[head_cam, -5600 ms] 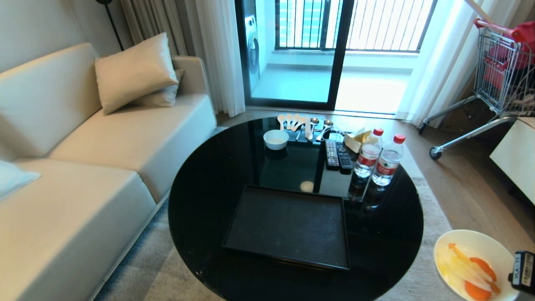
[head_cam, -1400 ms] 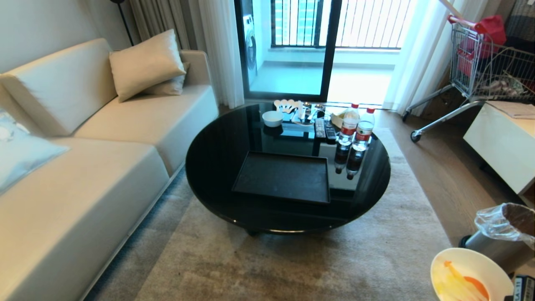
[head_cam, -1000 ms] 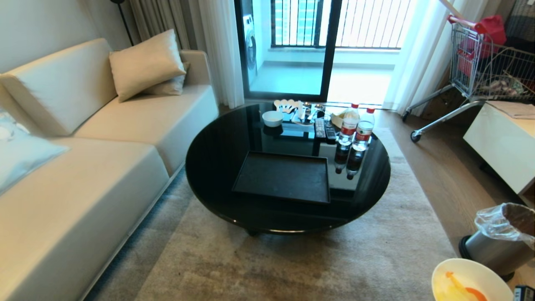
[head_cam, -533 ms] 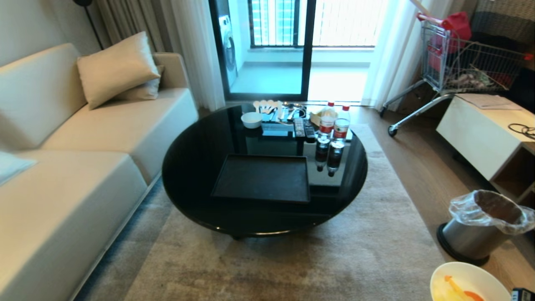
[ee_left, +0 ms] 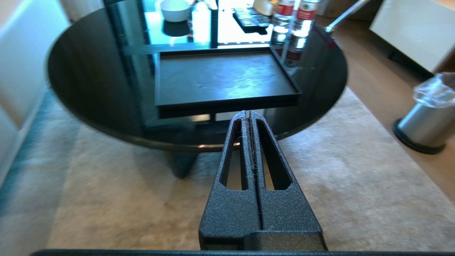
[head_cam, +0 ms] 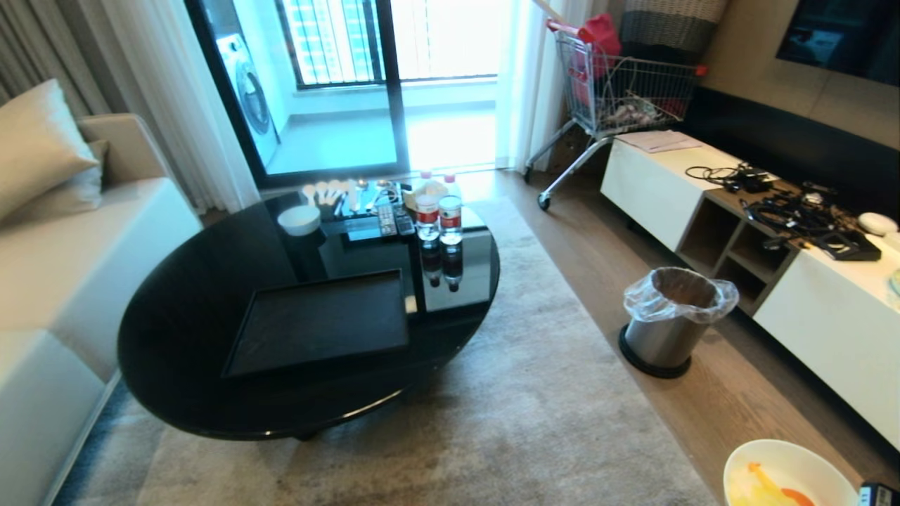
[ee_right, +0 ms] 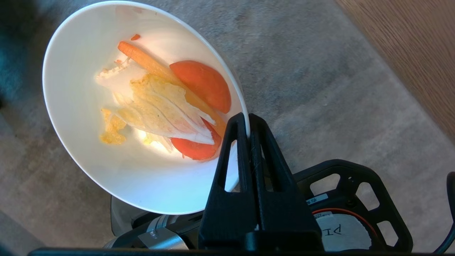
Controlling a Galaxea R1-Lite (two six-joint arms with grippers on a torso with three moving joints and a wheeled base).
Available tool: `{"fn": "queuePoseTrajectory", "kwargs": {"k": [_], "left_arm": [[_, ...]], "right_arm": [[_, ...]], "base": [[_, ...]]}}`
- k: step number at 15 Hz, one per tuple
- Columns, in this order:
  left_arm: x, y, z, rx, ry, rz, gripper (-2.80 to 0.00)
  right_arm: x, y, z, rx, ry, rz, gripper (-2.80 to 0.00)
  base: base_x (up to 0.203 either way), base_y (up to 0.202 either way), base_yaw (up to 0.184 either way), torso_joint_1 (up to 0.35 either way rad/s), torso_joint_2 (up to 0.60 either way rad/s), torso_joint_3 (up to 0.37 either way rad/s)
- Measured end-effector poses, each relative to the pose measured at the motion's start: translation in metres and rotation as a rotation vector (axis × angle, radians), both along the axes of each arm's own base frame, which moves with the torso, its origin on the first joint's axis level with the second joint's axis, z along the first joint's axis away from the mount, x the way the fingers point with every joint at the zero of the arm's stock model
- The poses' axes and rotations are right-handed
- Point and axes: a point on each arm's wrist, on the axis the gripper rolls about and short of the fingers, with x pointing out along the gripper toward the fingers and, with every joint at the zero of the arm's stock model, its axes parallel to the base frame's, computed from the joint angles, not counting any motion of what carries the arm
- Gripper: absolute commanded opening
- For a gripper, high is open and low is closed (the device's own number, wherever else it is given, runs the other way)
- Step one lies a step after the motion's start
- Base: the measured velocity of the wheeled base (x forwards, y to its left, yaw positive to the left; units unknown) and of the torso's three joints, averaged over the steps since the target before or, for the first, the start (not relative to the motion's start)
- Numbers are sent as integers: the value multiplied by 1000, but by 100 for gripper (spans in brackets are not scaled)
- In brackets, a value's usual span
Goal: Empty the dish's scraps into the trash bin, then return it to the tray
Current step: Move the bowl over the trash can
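Sofa (head_cam: 42, 232): cream, along the left edge of the head view, a cushion at its back corner.
Rug (head_cam: 492, 422): grey-beige, spread under the round table and out toward the wooden floor on the right.
Round table (head_cam: 176, 323): glossy black top, standing on the rug beside the sofa.
Low cabinet (head_cam: 823, 309): white, along the right wall, with cables lying on its top.
Shopping cart (head_cam: 619, 91): metal, by the curtain at the far end of the cabinet.
Tray (head_cam: 320, 323): black and flat, on the near half of the table, nothing on it.
Trash bin (head_cam: 668, 320): brushed metal with a clear bag folded over its rim, upright on the wooden floor between rug and cabinet, well apart from the bowl.
Dish (ee_right: 117, 167): white bowl held tilted over the rug at the lower right corner of the head view, off the table and away from the tray.
Scraps (ee_right: 170, 106): orange slices and pale leafy pieces lying inside the dish.
Water bottles (head_cam: 439, 214): two, red-capped, at the far side of the table.
Small bowl (head_cam: 299, 219): white, on the far side of the table, left of the bottles.
Right gripper (ee_right: 248, 124): clamped on the rim of the dish, one finger inside and one outside.
Left gripper (ee_left: 247, 115): fingers pressed together, holding nothing, hanging above the rug and pointing toward the table's near edge.
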Motion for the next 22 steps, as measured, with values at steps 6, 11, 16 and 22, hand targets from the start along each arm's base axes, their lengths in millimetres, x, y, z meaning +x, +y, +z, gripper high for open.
{"fn": "queuePoseTrajectory", "kwargs": {"k": [6, 11, 16, 22], "left_arm": [[0, 0, 0, 0, 0, 0, -280], [0, 0, 0, 0, 0, 0, -280], [0, 0, 0, 0, 0, 0, -280], [0, 0, 0, 1, 0, 0, -280]], "right_arm": [[1, 0, 0, 0, 2, -1, -280], [0, 0, -1, 0, 3, -2, -280], [1, 0, 1, -3, -2, 4, -280], [1, 2, 2, -8, -7, 24, -280]], "base": [[-1, 12, -167, 0, 3, 2], [0, 12, -164, 3, 1, 3], [-1, 5, -76, 1, 1, 1], [0, 0, 0, 0, 0, 0]]}}
